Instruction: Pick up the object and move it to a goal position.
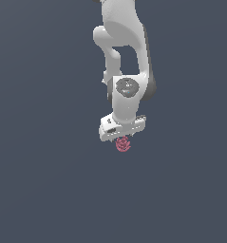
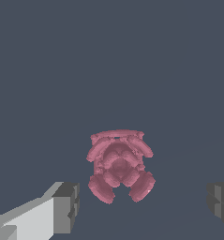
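Note:
The object (image 1: 123,144) is a small pinkish-red, lumpy, rose-like item lying on the dark grey surface. In the exterior view the white gripper (image 1: 122,137) hangs right over it and hides its upper part. In the wrist view the object (image 2: 119,164) lies between the two fingers, one finger (image 2: 64,208) on one side and the other finger (image 2: 220,201) on the other. The jaws are wide open, with clear gaps to the object on both sides. Nothing is held.
The white arm (image 1: 127,47) reaches down from the top of the exterior view. The flat dark grey surface (image 1: 48,180) fills both views.

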`<state>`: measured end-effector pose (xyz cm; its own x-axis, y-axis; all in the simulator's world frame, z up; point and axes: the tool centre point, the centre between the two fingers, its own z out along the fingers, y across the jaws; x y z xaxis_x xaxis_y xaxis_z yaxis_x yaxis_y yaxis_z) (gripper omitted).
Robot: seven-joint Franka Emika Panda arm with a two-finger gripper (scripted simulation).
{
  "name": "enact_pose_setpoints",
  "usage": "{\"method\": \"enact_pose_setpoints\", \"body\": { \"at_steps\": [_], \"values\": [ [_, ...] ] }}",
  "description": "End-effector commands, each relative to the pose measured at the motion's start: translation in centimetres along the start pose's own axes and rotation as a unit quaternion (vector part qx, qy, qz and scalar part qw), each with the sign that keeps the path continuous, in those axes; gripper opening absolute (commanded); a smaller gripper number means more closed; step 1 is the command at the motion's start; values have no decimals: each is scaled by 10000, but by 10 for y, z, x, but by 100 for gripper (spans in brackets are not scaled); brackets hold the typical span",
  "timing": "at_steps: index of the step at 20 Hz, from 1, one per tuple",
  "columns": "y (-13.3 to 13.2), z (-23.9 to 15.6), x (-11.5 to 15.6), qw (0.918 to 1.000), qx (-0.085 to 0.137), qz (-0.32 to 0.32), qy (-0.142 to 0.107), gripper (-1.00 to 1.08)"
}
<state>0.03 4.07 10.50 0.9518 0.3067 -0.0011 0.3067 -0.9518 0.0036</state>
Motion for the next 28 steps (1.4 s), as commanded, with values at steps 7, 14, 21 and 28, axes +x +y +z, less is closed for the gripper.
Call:
{"method": "enact_pose_setpoints", "body": {
  "at_steps": [7, 14, 21, 28],
  "values": [
    [-11, 13, 0, 9996, 18, -295, 0, 100],
    [-11, 32, 0, 9995, 18, -307, 2, 100],
    [-12, 62, -1, 9995, 18, -325, 5, 100],
    [-11, 64, 0, 9995, 18, -325, 5, -100]
  ]
}}
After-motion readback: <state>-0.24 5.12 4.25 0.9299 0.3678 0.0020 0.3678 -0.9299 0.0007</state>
